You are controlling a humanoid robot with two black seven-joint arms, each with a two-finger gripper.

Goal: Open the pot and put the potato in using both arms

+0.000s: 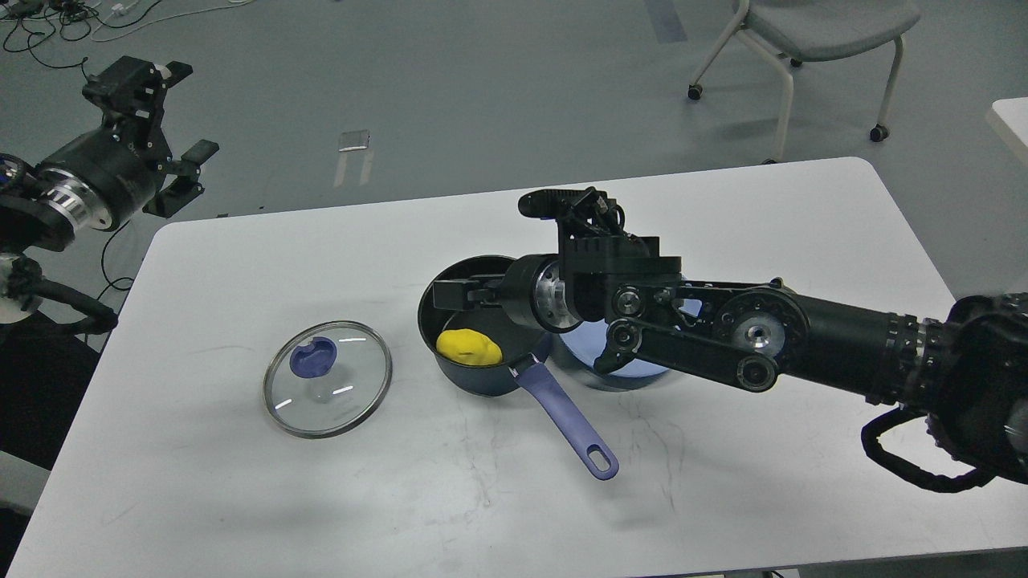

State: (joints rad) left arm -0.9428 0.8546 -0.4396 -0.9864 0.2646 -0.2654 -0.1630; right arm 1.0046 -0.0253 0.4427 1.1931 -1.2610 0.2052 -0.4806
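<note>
The dark blue pot [450, 377] stands open in the middle of the white table [723, 209], its purple handle [566, 421] pointing to the front right. The yellow potato [468, 347] lies on the pot's bottom, near the front wall. My right gripper [451, 294] hovers over the pot's rim, just above the potato, open and empty. The glass lid [327, 377] with a blue knob lies flat on the table left of the pot. My left gripper [189, 111] is open and empty, off the table's far left corner above the floor.
A light blue plate [634, 369] lies right of the pot, mostly covered by my right arm. A grey chair [811, 32] on wheels stands beyond the table's far right. Cables lie on the floor at the far left.
</note>
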